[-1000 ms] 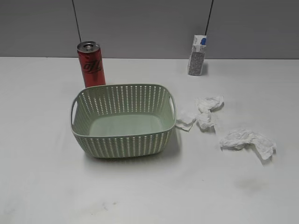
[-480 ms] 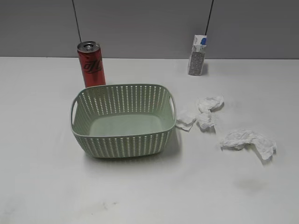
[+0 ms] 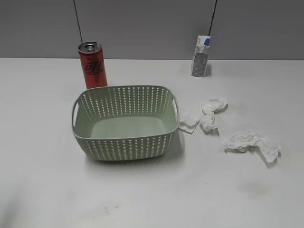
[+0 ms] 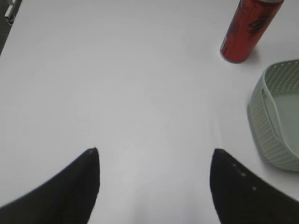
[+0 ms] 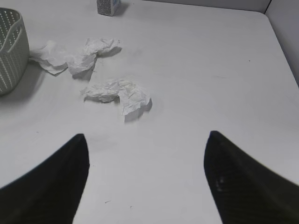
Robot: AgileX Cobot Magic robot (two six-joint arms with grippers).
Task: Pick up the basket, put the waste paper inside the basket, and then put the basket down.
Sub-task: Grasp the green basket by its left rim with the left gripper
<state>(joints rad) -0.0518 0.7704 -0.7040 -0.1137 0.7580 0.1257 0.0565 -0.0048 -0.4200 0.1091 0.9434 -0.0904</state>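
Note:
The pale green basket stands empty on the white table, left of centre. Its edge shows in the left wrist view and the right wrist view. Several crumpled white waste paper wads lie right of it: a cluster next to the basket and a larger wad farther right. They show in the right wrist view as the cluster and the larger wad. My left gripper is open and empty over bare table, left of the basket. My right gripper is open and empty, nearer than the wads. Neither gripper shows in the exterior view.
A red drink can stands behind the basket and shows in the left wrist view. A small white-and-blue carton stands at the back right. Two black cables hang against the grey back wall.

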